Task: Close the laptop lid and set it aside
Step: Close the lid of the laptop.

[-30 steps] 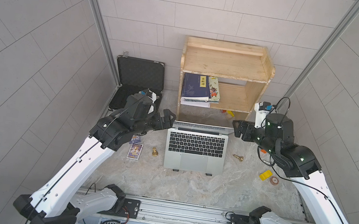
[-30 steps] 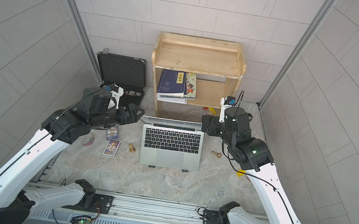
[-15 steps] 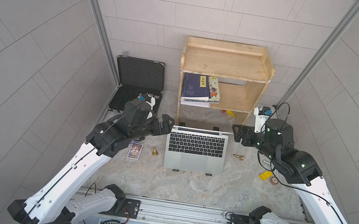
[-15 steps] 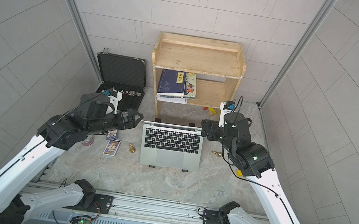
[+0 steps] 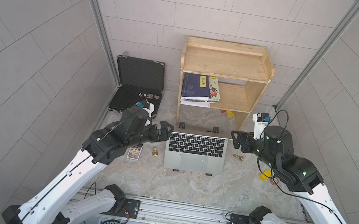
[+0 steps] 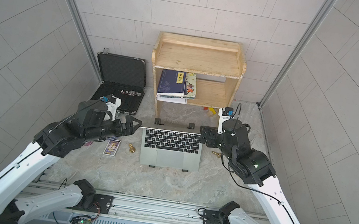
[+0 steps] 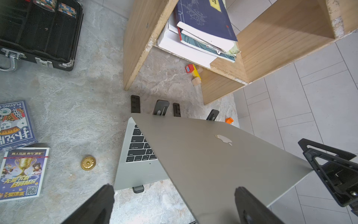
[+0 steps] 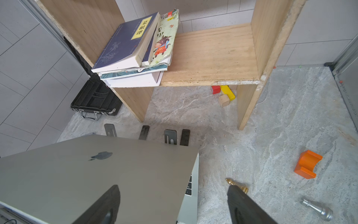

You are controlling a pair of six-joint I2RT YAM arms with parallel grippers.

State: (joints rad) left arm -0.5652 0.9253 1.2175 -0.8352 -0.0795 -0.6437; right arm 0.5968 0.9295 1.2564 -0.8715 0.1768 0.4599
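Observation:
The silver laptop (image 5: pixel 194 161) (image 6: pixel 170 157) sits open on a stand at the table's middle, keyboard facing up. In both top views the laptop lid (image 5: pixel 201 135) (image 6: pixel 170 131) shows as a thin edge over the keyboard's back row. Its grey outer face with the apple logo shows in the lower part of both wrist views (image 7: pixel 213 164) (image 8: pixel 96 174). My left gripper (image 5: pixel 166 130) (image 6: pixel 135 124) (image 7: pixel 174 194) is open at the lid's upper left corner, one finger over the outer face. My right gripper (image 5: pixel 234 138) (image 6: pixel 201 134) (image 8: pixel 173 191) is open at the upper right corner, likewise straddling the lid's side edge.
A wooden shelf (image 5: pixel 228 59) with books stands behind the laptop, an open black briefcase (image 5: pixel 138 86) at the back left. Gold chess pieces (image 5: pixel 154 152) (image 5: pixel 238 157) lie on either side of the laptop. Card boxes (image 5: pixel 135 152) lie left, a yellow block (image 5: pixel 264 174) and an orange piece (image 8: pixel 308 164) right.
The lid's top edge has come forward over the keyboard's back rows. Both open grippers have moved forward with it at its two corners.

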